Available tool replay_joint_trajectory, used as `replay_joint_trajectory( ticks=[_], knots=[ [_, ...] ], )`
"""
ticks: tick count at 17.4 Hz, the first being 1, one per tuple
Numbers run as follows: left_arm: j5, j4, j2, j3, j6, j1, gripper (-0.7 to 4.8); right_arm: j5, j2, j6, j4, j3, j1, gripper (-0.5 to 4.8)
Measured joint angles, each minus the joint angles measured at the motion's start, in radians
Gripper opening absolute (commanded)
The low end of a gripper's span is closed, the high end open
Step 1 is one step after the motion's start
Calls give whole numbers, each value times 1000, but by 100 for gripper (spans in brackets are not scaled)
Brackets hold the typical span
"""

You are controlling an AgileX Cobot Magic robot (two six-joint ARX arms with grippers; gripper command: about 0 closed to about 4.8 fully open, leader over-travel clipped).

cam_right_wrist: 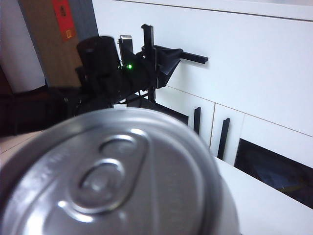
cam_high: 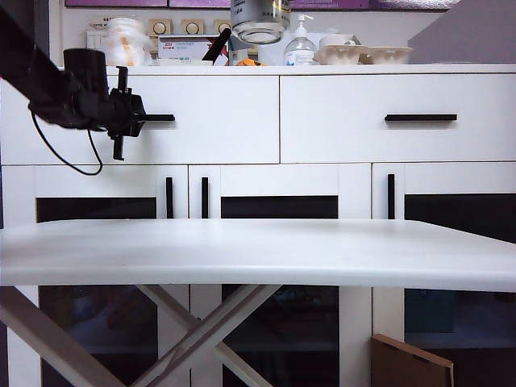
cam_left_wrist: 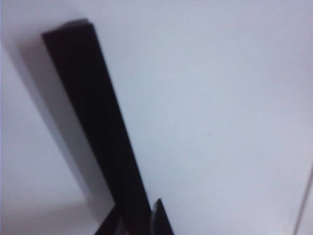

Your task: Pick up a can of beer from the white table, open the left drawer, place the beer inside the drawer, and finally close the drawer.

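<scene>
Beer can [cam_right_wrist: 115, 178] held up at the right pincer; left pincer [cam_high: 139, 121] at the left drawer [cam_high: 210, 119].
Left pincer is closed on the drawer's black handle [cam_left_wrist: 95, 122]; the can's silver top fills the right wrist view, its grip hidden, above the white tabletop [cam_high: 258, 250].

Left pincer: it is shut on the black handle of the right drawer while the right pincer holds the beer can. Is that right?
Not quite. The left pincer is shut on the handle of the left drawer, not the right one, as the exterior view shows. The rest stands: the right wrist view shows the beer can close under the camera, held in the right pincer.
</scene>
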Motion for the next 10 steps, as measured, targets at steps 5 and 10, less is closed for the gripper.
replay_joint_trajectory(
  ticks=[5,10],
  knots=[
    [39,113,5,-50,1,10,-7,9,0,0,-1,0,-1,40],
    [58,137,7,-54,3,10,-7,30,0,0,0,0,-1,40]
  ],
)
